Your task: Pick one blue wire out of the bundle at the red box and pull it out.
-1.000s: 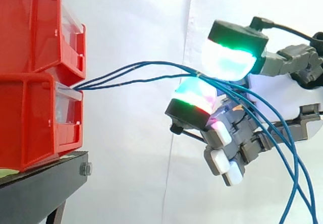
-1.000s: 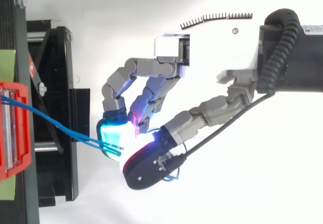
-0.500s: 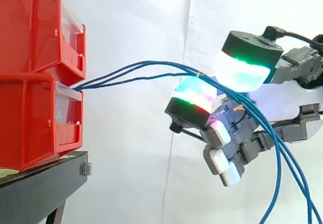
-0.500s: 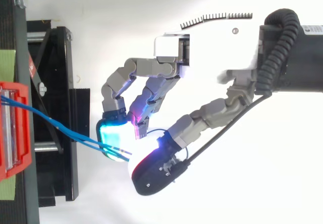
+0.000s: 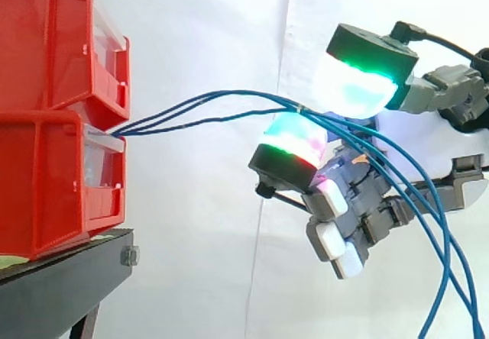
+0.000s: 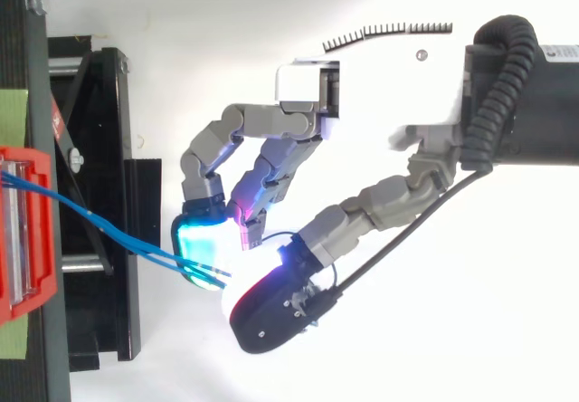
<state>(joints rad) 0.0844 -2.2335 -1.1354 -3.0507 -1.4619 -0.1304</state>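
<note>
Our hand (image 6: 362, 103) sits at three o'clock of the red box (image 5: 46, 179), with the blue wires (image 5: 244, 93) crossing it. We cannot tell whether it grips any. None is pulled out.

Bright, even light fills both views. The white curtain (image 5: 206, 263) carries almost no shadow. From above, the background burns out into one white glare, but the hand's grey fingers stay distinct. The fingertip pads (image 5: 355, 91) glow cyan and green (their glow spills onto the blue wires (image 5: 153, 123)). The black stand (image 6: 118, 103) stays dark.
</note>
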